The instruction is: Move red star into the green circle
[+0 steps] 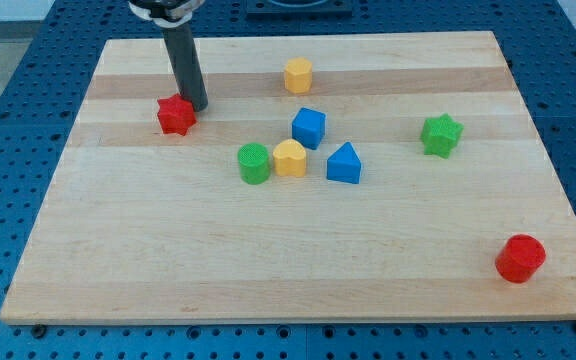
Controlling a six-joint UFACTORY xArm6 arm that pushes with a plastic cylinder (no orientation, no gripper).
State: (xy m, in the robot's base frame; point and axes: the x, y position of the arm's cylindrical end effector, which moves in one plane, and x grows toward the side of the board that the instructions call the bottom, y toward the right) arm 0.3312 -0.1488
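The red star lies on the wooden board toward the view's upper left. My tip stands right at the star's upper right side, touching or nearly touching it. The green circle, a short green cylinder, sits to the lower right of the star near the board's middle. It touches a yellow block on its right.
A blue cube and a blue triangular block sit next to the yellow block. A yellow hexagonal block lies near the top. A green star is at the right, a red cylinder at the lower right.
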